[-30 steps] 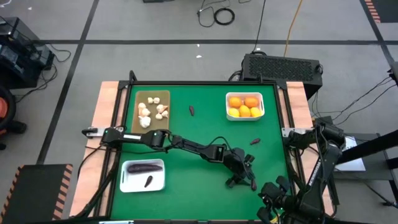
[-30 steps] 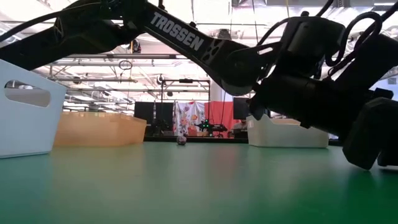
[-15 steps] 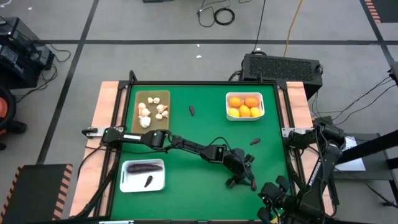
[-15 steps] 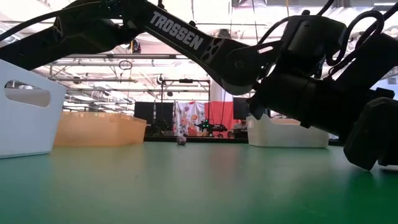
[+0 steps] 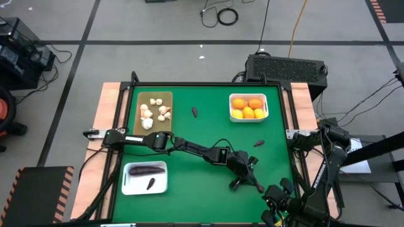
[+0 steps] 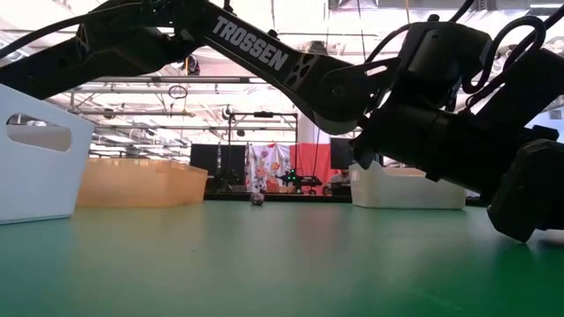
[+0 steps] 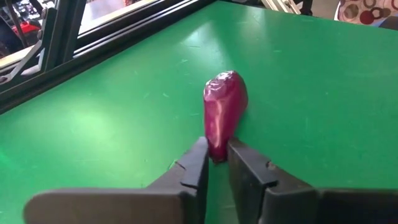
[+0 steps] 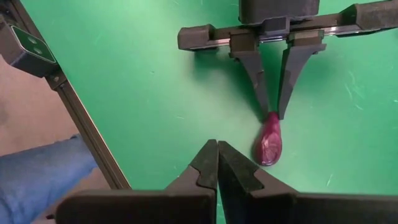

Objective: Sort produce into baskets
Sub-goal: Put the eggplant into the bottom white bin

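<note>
A small dark purple eggplant piece (image 7: 224, 112) lies on the green table near the front right; it also shows in the right wrist view (image 8: 268, 142). My left gripper (image 5: 252, 184) reaches across the table and is shut on its narrow end. My right gripper (image 8: 217, 158) is shut and empty near the table's near right corner (image 5: 278, 202), a short way from the piece. The tan tray (image 5: 155, 96) holds garlic bulbs. One white tray (image 5: 249, 96) holds citrus. The other white tray (image 5: 129, 180) holds a long eggplant (image 5: 146, 168) and a small one. My left gripper pinches the eggplant piece's narrow end (image 8: 272, 117) between its two fingertips (image 7: 198, 163). The fingers come low over the table from its left and far side and lie along the piece. The piece lies on the table, its thick end pointing away from the fingers.
Two loose eggplant pieces lie on the table, one in the far middle (image 5: 194, 111) and one at the right (image 5: 259, 143). The table's black frame rail (image 8: 87, 130) runs close to my right gripper, with a person's blue trouser leg (image 8: 37, 180) beyond it.
</note>
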Action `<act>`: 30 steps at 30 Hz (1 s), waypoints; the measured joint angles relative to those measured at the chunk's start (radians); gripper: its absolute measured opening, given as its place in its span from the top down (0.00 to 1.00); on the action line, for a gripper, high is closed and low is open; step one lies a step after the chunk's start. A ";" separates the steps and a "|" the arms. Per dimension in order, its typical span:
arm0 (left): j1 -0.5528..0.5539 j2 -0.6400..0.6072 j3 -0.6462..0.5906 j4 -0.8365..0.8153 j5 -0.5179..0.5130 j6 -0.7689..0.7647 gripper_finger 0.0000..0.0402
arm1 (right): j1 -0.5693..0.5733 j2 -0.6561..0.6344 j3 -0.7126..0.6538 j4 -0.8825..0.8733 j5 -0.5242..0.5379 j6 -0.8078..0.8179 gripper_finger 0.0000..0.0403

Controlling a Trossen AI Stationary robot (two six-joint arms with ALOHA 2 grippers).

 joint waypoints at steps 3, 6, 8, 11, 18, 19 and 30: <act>0.000 0.000 0.000 0.000 0.000 0.000 0.89 | 0.000 0.000 0.000 0.000 0.005 0.000 1.00; 0.000 0.000 0.000 0.000 -0.001 0.000 0.91 | 0.001 0.000 0.000 0.001 0.052 0.000 1.00; -0.003 0.000 0.000 0.000 -0.003 0.000 0.91 | 0.001 0.000 0.000 0.010 0.079 -0.002 1.00; -0.006 -0.011 -0.001 -0.014 -0.007 0.001 0.92 | 0.001 -0.001 0.000 0.020 0.084 -0.014 1.00; -0.011 -0.115 -0.002 -0.190 -0.006 -0.001 0.92 | 0.006 -0.001 0.000 0.060 0.129 -0.039 1.00; -0.012 -0.132 -0.001 -0.212 -0.006 -0.001 0.92 | 0.006 -0.001 0.000 0.069 0.130 -0.049 1.00; -0.027 -0.341 -0.001 -0.706 -0.006 0.060 0.92 | 0.008 0.075 0.000 0.173 0.206 -0.117 1.00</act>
